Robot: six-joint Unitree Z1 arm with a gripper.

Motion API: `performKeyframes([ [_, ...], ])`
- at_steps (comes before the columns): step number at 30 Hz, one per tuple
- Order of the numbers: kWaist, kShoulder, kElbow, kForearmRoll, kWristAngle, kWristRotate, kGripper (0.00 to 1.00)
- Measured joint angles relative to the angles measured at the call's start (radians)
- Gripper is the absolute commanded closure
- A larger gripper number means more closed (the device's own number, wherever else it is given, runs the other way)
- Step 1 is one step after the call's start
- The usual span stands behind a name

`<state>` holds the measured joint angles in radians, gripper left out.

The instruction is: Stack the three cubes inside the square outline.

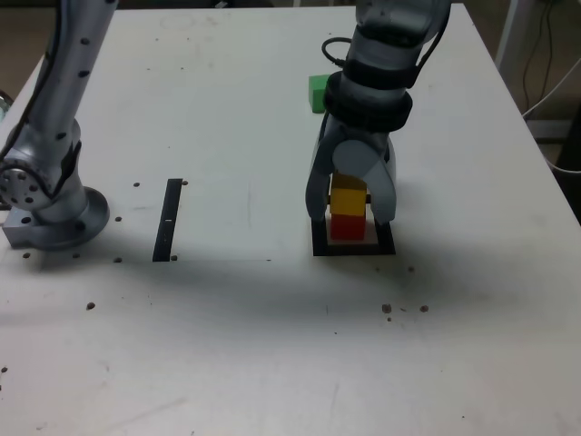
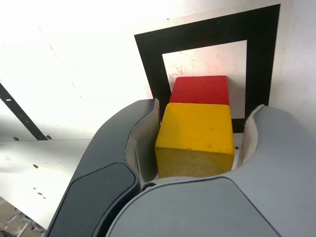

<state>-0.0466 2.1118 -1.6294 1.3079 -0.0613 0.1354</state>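
Exterior view: the end effector [image 1: 352, 207] hangs over the square outline [image 1: 320, 247], which lies on the white table [image 1: 272, 345] at about 3 o'clock from the narrow black strip [image 1: 167, 221]. Inside the outline the red cube [image 1: 346, 226] rests on the white centre, and the yellow cube [image 1: 348, 194] sits on top of it, between the two fingers. The green cube [image 1: 317, 93] stands alone on the table at about 12 o'clock from the outline, partly hidden behind the arm.

In the wrist view, the fingers [image 2: 143, 148] stand on both sides of the yellow cube [image 2: 196, 138]; they do not press it but stay a little apart. The red cube [image 2: 200, 90] shows beneath it, within the square outline [image 2: 150, 59].
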Motion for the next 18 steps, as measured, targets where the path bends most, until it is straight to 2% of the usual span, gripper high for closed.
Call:
performKeyframes([
  [10,0.0,-0.051,0.023,0.003,0.012,0.0,0.01],
  [18,0.0,-0.138,0.028,0.052,0.05,-0.006,0.01],
])
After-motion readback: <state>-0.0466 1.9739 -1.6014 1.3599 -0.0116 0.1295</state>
